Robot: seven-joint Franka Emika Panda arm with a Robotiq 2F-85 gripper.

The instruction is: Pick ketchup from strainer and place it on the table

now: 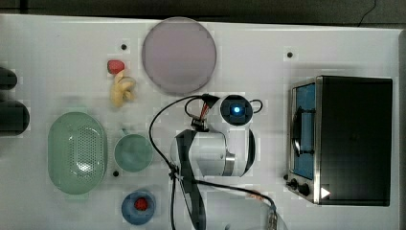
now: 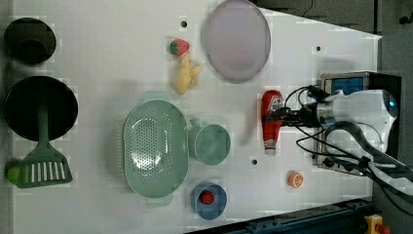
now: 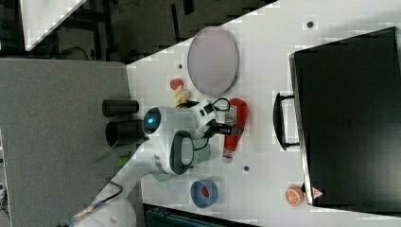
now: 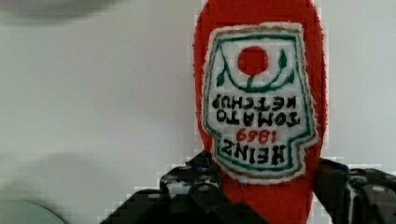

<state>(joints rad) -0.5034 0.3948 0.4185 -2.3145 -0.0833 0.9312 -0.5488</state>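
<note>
One long red ketchup bottle point(image 2: 271, 123) with a white label lies on the white tabletop point(image 2: 97, 58), well apart from the pale green perforated oval strainer point(image 2: 155, 147), which holds nothing. In the left view the bottle sits to the right of the round green cup point(image 2: 213, 144) (white cap toward the near edge). The claw point(image 2: 276, 116) straddles the bottle's body, fingers point(image 4: 187, 186) on either side; whether they press it cannot be told.
</note>
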